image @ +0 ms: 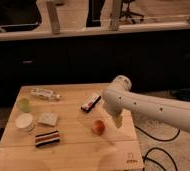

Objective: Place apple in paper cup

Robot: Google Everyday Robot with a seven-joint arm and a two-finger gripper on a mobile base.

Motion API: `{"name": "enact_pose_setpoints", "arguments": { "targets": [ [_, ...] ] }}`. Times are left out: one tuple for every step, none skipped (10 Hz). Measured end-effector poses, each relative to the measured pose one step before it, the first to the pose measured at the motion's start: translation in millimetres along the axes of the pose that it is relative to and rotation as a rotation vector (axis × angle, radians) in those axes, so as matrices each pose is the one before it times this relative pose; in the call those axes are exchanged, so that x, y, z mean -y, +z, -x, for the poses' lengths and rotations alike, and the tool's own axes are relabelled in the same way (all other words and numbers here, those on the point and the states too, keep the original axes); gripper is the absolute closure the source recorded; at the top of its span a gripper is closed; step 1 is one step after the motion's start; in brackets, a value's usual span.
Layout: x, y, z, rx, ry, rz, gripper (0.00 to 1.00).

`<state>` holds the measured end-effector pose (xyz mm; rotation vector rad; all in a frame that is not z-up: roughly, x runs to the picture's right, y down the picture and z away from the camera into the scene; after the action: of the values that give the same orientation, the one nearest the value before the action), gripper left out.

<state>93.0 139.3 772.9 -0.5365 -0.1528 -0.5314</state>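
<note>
The apple (98, 127), small, round and red-orange, lies on the wooden table (78, 152) right of the middle. The white paper cup (25, 122) stands near the table's left edge, with the smaller light-green cup (23, 104) just behind it. My white arm reaches in from the right. My gripper (117, 122) hangs down just right of the apple, well above the tabletop and the fruit. It holds nothing that I can see.
A clear plastic bottle (45, 93) lies at the back left. A dark snack bar (90, 102) lies behind the apple. A pale flat packet (48, 119) and a striped dark packet (47, 138) lie right of the paper cup. Cables run over the floor at right.
</note>
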Motion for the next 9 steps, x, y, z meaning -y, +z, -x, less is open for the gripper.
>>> {"name": "enact_pose_setpoints", "arguments": {
  "targets": [
    [1.42,8.64,3.51,0.00696,-0.00745,-0.00044,0.20],
    [0.77,9.18,3.15,0.00502,-0.00682,-0.00035,0.20],
    [1.34,7.40,3.24,0.00873,-0.01065,0.00128,0.20],
    [0.61,1.93,0.56,0.00474,-0.00282,-0.00061,0.20],
    [0.80,2.07,1.07,0.00578,-0.00004,-0.00119,0.20],
    [1.80,3.01,2.97,0.00762,-0.00177,-0.00160,0.20],
    [0.55,3.93,4.40,0.00606,-0.01160,0.00244,0.20],
    [1.81,2.85,5.31,0.00535,-0.01511,0.00197,0.20],
    [2.56,3.22,6.08,0.00972,-0.01374,-0.00055,0.20]
  ]
}}
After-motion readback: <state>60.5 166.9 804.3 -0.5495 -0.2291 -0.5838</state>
